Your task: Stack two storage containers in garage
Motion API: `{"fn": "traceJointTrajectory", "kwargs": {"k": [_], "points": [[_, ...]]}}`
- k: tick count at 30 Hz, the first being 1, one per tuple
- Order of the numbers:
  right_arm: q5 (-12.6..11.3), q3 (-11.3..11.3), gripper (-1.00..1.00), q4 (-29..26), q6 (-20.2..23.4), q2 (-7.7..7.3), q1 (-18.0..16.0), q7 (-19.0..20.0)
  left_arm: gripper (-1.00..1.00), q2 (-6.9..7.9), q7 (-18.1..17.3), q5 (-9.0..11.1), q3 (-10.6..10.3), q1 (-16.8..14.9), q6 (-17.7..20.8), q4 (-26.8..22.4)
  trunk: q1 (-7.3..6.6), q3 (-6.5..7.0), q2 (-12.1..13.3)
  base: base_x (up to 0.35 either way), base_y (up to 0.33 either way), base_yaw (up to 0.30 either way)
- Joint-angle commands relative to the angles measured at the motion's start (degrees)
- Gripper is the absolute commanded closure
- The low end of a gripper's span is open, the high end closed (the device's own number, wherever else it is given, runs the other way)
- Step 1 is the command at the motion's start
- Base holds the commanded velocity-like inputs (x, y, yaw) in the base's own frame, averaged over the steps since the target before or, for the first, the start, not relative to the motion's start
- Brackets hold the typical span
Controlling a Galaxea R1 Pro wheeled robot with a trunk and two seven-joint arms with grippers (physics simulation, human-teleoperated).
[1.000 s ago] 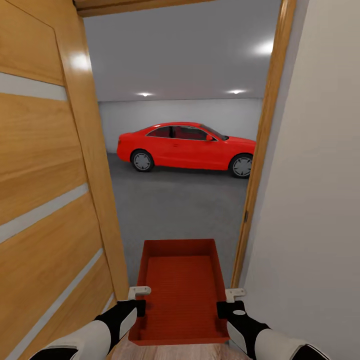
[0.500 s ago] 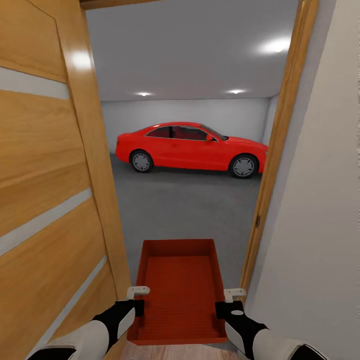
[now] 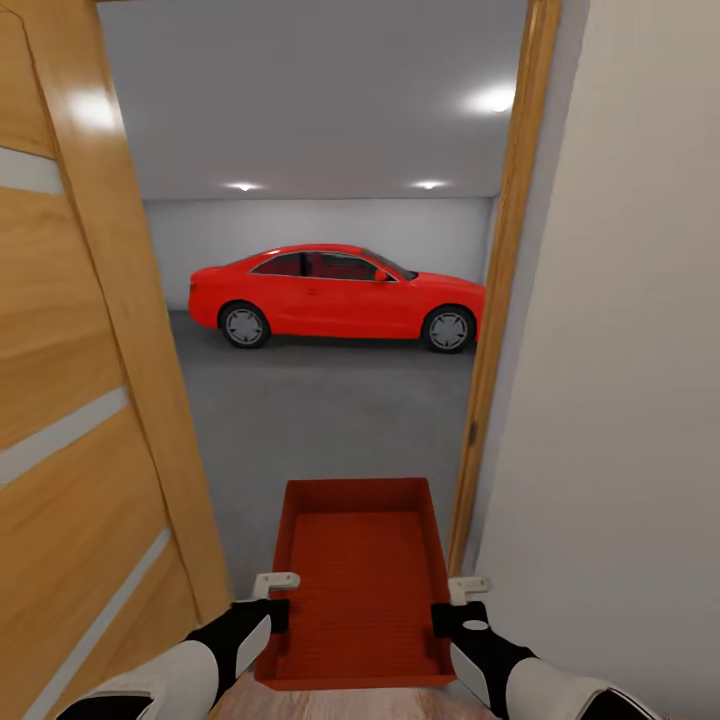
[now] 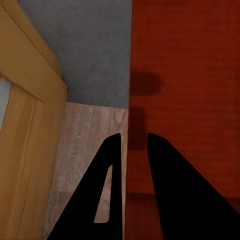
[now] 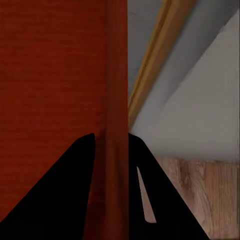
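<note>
i'm carrying the tub (image 3: 355, 580) at 12 o'clock, left gripper (image 3: 268, 592) and right gripper (image 3: 462, 598) each clamping a side wall; at the doorway, the frame (image 3: 495, 300) at 1 o'clock risks clipping it.

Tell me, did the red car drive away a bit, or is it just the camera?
No. The red car slid left in the head view, but the back wall and ceiling lights slid with it. The camera moved; the car stayed parked.
</note>
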Motion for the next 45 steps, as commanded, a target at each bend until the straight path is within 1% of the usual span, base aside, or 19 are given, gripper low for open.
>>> {"fn": "traceJointTrajectory", "kwargs": {"k": [1,6,17,22,33,37,45], "points": [[-1.17,-0.81,1.00,0.85,-0.37,-0.61,-0.08,-0.33,1.00,0.38,1.72,-1.22,-1.08,-0.01,0.42,-0.31,0.02,-0.11,-0.10,0.000,0.000,-0.223],[-1.17,-0.81,1.00,0.85,-0.37,-0.56,-0.03,-0.29,1.00,0.38,1.72,-1.22,-1.08,-0.01,0.42,-0.31,0.02,-0.11,-0.10,0.070,0.083,-0.082],[-1.17,-0.81,1.00,0.85,-0.37,-0.61,-0.07,-0.27,1.00,0.38,1.72,-1.22,-1.08,-0.01,0.42,-0.31,0.02,-0.11,-0.10,0.178,0.221,-0.005],[-1.13,-0.81,1.00,0.85,-0.37,-0.60,-0.04,-0.32,1.00,0.38,1.72,-1.22,-1.08,0.00,0.42,-0.31,0.02,-0.11,-0.10,0.050,0.052,-0.033],[-1.12,-0.81,1.00,0.85,-0.36,-0.51,-0.06,-0.34,1.00,0.38,1.72,-1.28,-1.08,0.00,0.34,-0.31,0.02,-0.11,-0.10,0.003,0.003,-0.200],[-1.12,-0.81,1.00,0.85,-0.37,-0.53,-0.03,-0.30,1.00,0.38,1.72,-1.28,-1.08,0.00,0.39,-0.31,0.02,-0.11,-0.10,0.010,0.040,-0.036],[-1.13,-0.81,1.00,0.85,-0.37,-0.53,-0.06,-0.31,1.00,0.38,1.72,-1.22,-1.01,0.00,0.37,-0.33,0.02,-0.11,-0.10,0.058,0.161,-0.003]]}}
